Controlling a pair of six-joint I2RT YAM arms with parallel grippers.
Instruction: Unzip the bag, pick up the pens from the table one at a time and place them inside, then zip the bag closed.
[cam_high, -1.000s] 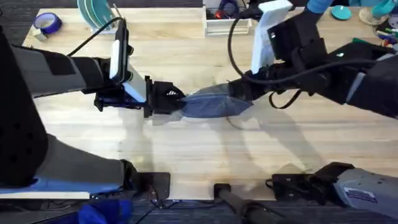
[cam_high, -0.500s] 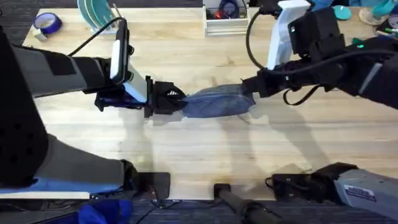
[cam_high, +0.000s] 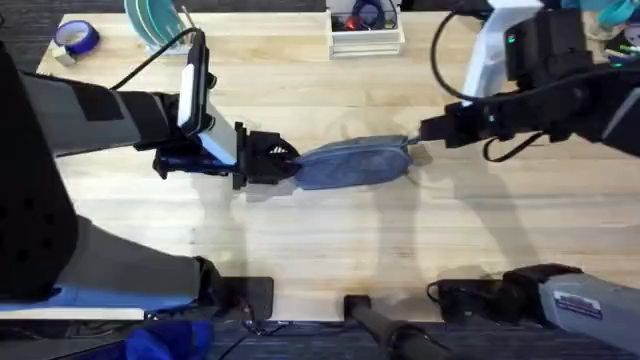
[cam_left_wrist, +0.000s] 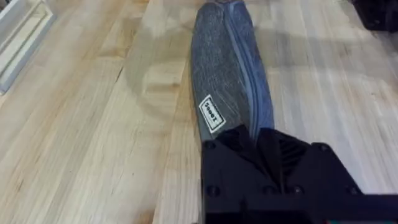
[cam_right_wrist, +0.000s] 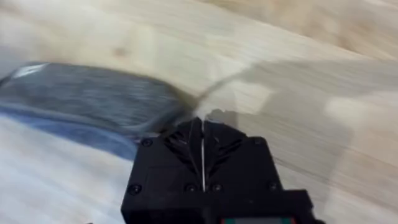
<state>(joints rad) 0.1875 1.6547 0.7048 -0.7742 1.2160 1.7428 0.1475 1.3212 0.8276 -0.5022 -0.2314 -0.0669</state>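
The blue-grey bag (cam_high: 350, 166) lies lengthwise in the middle of the table (cam_high: 330, 250). My left gripper (cam_high: 278, 162) is shut on its left end; in the left wrist view the bag (cam_left_wrist: 230, 74) stretches away from that gripper (cam_left_wrist: 261, 140), and its zipper seam runs along its length and looks closed. My right gripper (cam_high: 425, 138) sits at the bag's right end. In the right wrist view my right gripper (cam_right_wrist: 203, 127) has its fingers pressed together on a small grey zipper pull, right beside the bag (cam_right_wrist: 87, 99). The pens are out of view.
Along the table's far edge stand a blue tape roll (cam_high: 75, 38), teal plates in a rack (cam_high: 155, 20) and a white tray (cam_high: 365, 30) with small items. Teal objects (cam_high: 550, 18) sit at the back right. Bare wood lies in front of the bag.
My right gripper has travelled rightward along the bag to its right end. The left gripper has held still.
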